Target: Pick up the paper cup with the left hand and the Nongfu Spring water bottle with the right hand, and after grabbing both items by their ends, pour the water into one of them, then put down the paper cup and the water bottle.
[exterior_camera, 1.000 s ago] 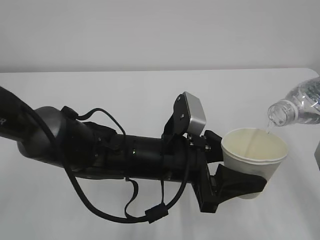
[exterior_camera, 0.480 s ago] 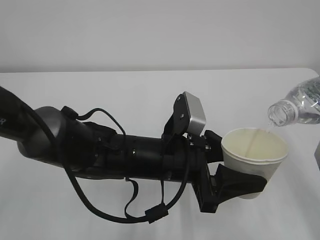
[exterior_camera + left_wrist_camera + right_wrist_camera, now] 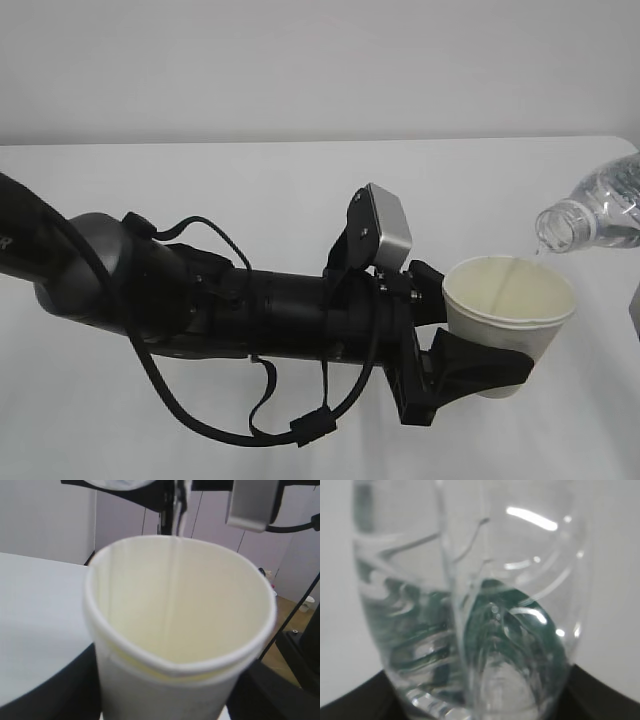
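My left gripper (image 3: 478, 368) is shut on the paper cup (image 3: 508, 322), a white cup with a pale cream inside, held upright above the table at the right. Black fingers (image 3: 45, 690) flank its lower wall in the left wrist view, where the cup (image 3: 180, 630) fills the frame. The Nongfu Spring water bottle (image 3: 592, 212) comes in tilted from the right edge, its open neck just above the cup's far rim. A thin stream of water (image 3: 172, 587) runs down into the cup. The bottle's clear ribbed body (image 3: 470, 605) fills the right wrist view, with black jaw parts at its base. The right gripper is outside the exterior view.
The white table (image 3: 250, 190) stretches behind and below the left arm (image 3: 250, 310), which lies across the middle with its silver-grey box (image 3: 388, 230) and looping cables. A grey wall stands behind the table's far edge.
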